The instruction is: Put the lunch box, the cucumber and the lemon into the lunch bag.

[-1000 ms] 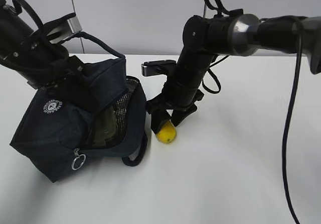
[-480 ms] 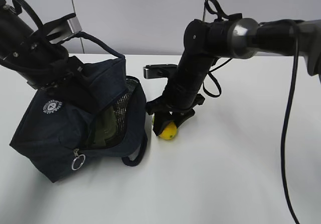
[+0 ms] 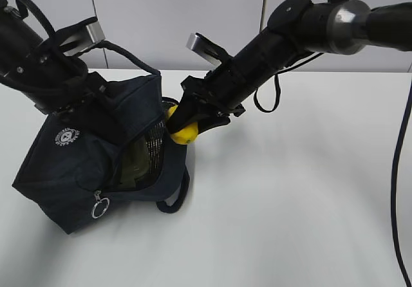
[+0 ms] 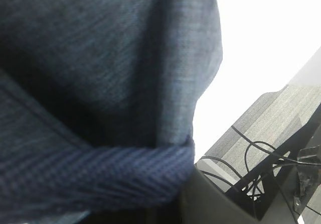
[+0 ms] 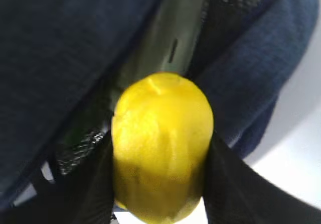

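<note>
lifted off the bench since a second ago, the lemon now hangs in the air at the mouth of the lunch bag, carried up and leftward by the right pincer, which was down at the bench surface beside the bag before. nearest the camera, the silver ring pull dangles on the navy bag's front side, the round white logo above it. the bag lies tipped on the white bench, its opening facing right, with something pale green showing inside behind mesh lining. at the opening, the right pincer is grasping the lemon between both fingers, clear in the wrist view. farther back, the left pincer is clenched on the bag's fabric at its upper edge, one loop handle arching beside it.
</note>
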